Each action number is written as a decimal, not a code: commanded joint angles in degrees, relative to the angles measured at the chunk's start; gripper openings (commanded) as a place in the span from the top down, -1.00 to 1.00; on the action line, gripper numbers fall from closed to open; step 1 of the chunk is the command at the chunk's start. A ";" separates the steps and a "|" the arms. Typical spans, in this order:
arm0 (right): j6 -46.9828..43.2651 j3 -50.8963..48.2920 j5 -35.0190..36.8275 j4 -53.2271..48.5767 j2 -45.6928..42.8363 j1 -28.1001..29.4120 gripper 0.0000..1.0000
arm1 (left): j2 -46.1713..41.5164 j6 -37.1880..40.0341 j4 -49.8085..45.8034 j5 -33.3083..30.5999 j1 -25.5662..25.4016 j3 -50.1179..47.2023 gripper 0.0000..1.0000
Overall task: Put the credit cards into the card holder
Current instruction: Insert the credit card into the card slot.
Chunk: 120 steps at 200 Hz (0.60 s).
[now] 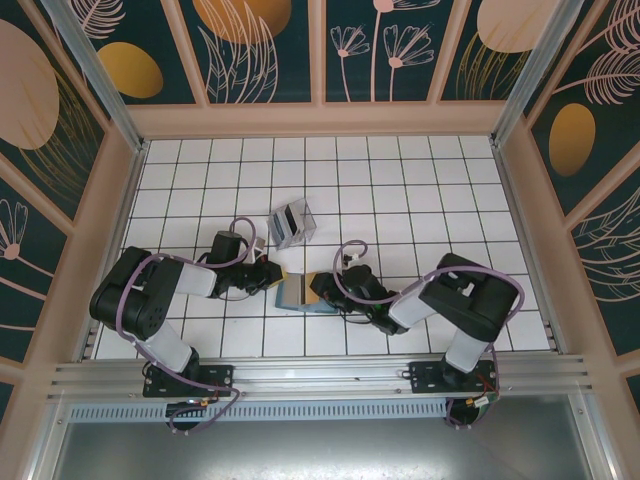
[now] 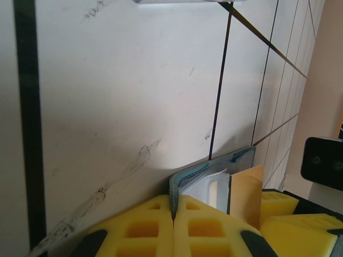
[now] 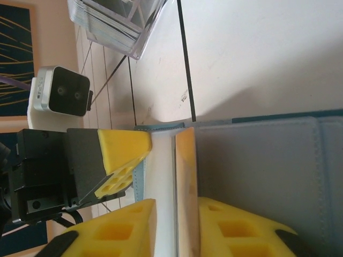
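One card going in, a whole pile left.
Left gripper is pinched tight on the edge of the teal card holder, which sits on the white tiles. The right gripper has its fingers a bit apart around a tan card that looks partly in. The other credit cards wait in a clear box nearby.

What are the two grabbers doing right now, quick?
Left gripper: shut, pinching the edge of the card holder.
Right gripper: open a little, with a tan card standing between its fingers.
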 commanded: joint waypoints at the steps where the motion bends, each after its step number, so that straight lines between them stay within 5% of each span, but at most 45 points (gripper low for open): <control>1: -1.21 1.09 2.16 -9.41 -2.58 1.10 0.41 | 1.36 1.40 -4.67 -2.06 -0.16 -1.87 0.86; 41: -2.04 0.96 4.22 -15.47 -6.29 1.83 0.42 | 1.07 1.14 -4.28 -2.18 -0.16 -2.25 0.86; 87: -2.37 1.86 3.47 -14.72 -4.88 2.08 0.95 | 1.11 0.75 -3.86 -2.16 -0.16 -2.28 0.86; 120: -1.69 4.03 2.52 -14.28 -2.77 3.19 1.00 | 0.84 0.61 -3.88 -2.23 -0.16 -2.33 0.85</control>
